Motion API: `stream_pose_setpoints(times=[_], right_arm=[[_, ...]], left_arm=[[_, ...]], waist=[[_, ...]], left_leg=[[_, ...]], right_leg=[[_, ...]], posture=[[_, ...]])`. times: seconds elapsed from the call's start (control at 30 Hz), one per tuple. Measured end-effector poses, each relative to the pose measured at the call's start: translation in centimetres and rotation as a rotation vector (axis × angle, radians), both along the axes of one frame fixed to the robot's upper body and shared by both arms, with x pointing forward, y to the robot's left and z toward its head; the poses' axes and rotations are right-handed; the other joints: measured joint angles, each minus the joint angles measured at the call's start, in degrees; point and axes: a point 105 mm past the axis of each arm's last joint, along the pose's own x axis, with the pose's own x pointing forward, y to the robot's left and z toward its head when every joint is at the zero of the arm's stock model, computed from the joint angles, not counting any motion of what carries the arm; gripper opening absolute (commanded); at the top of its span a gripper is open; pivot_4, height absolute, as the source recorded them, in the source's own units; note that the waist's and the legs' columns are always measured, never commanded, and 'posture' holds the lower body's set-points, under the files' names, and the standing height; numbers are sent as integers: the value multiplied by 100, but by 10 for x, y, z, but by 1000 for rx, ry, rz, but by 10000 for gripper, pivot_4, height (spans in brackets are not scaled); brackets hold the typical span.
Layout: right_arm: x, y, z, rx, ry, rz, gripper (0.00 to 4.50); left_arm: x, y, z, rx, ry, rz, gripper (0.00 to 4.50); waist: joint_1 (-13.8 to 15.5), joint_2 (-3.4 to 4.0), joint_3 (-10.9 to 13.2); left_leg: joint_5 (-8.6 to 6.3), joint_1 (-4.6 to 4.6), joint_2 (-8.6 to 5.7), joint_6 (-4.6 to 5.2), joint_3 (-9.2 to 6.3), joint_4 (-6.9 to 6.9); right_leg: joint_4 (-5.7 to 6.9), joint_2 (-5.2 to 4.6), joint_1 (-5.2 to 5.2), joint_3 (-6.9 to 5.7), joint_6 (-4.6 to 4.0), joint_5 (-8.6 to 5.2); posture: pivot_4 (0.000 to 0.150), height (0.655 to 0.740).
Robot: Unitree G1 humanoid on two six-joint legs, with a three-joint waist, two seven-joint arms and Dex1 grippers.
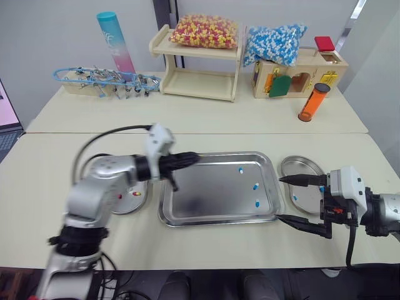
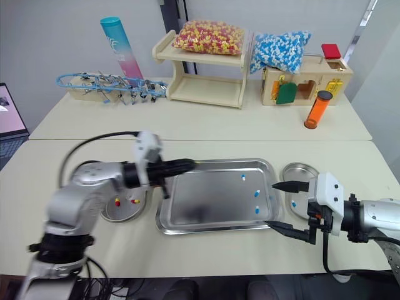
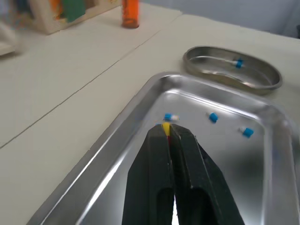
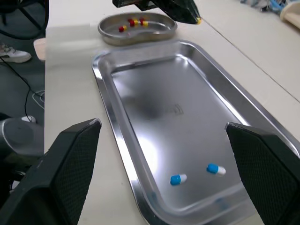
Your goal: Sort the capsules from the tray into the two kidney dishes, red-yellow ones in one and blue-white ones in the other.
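Presently, in the head view, the tray (image 1: pixel 215 220) lies at the middle of the surface (image 1: pixel 206 247). The left kidney dish (image 1: pixel 128 203) sits at the tray's 9 o'clock and the right kidney dish (image 1: pixel 300 164) at its 3 o'clock. Red-yellow capsules (image 1: pixel 136 194) lie in the left kidney dish. Three blue-white capsules (image 1: pixel 255 186) lie in the tray toward its 3 o'clock side. The left tool (image 1: pixel 190 158) hovers over the tray's 10 o'clock corner. The right tool (image 1: pixel 279 199) stands at the tray's 3 o'clock edge with its fingers wide apart, one over the right kidney dish and the other near the tray's 4 o'clock corner.

In the left wrist view, the left tool (image 3: pixel 167 133) has its fingers together, clamped on a red-yellow capsule (image 3: pixel 166 127) whose end shows at the tips. The tray lies beneath. The right kidney dish (image 3: pixel 262 82) holds two blue-white capsules.

In the right wrist view, the right tool (image 4: pixel 163 124) has its fingers spread wide, nothing between them. Two blue-white capsules (image 4: pixel 177 178) lie near them in the tray (image 4: pixel 105 93). The left kidney dish (image 4: pixel 154 32) holds red-yellow capsules (image 4: pixel 133 22).
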Motion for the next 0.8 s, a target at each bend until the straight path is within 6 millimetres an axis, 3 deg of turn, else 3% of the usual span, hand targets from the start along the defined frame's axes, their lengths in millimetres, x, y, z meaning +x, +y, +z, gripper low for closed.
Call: stream_pose_setpoints(times=[0.07,0.17,0.33,0.53,0.67,0.8], right_arm=[[0,9,3,9,1,54,45000],[-2,19,6,19,4,112,45000],[1,31,17,36,-28,179,45000],[3,35,16,45,-7,209,45000],[5,36,14,44,9,214,45000],[6,36,13,42,12,217,45000]], left_arm=[[-3,33,0,34,-8,117,158],[-7,65,-17,60,32,252,158],[-14,92,-41,112,82,386,158],[-17,101,-54,106,95,473,158],[-18,105,-58,108,104,510,9018],[-19,109,-56,107,87,526,21524]], waist=[[29,0,0],[69,-1,0],[84,-7,3],[69,-7,3],[62,-7,3],[62,-7,3]], left_leg=[[0,0,0,1,2,1],[0,-3,0,1,-3,0],[0,-7,1,0,-9,0],[-1,-6,1,1,-7,-1],[-1,-6,1,1,-5,-1],[-1,-7,1,1,-4,-1]], right_leg=[[-4,-1,3,1,0,0],[-4,-1,0,-6,0,0],[-4,-1,-2,-12,-1,0],[-2,-1,-3,-9,-1,0],[0,-1,-5,-7,-1,0],[0,-1,-7,-7,-2,0]], posture=[[1500,7400],[1500,7400],[1500,7400],[1500,7400],[1500,7400],[1500,7400]])
